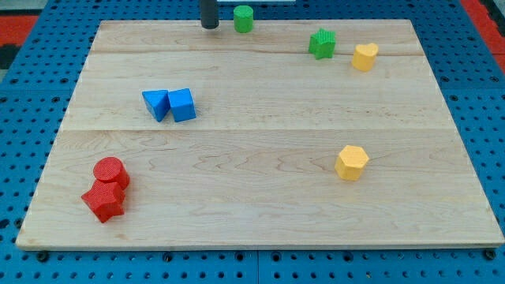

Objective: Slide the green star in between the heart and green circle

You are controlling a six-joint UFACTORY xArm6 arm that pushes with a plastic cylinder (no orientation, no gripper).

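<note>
At the counter's (260, 150) top edge my tip (209, 27) stands just left of the green circle (244, 18), touching no block; there is no claw to open or shut. Rightward, the green star (322, 43) sits just beside the yellow heart (364, 57), well apart from the circle. It looks nearly placed; a small leftward nudge may remain

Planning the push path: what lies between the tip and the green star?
In the camera view, the green circle sits just right of my tip; beyond it, bare board runs to the green star.
</note>
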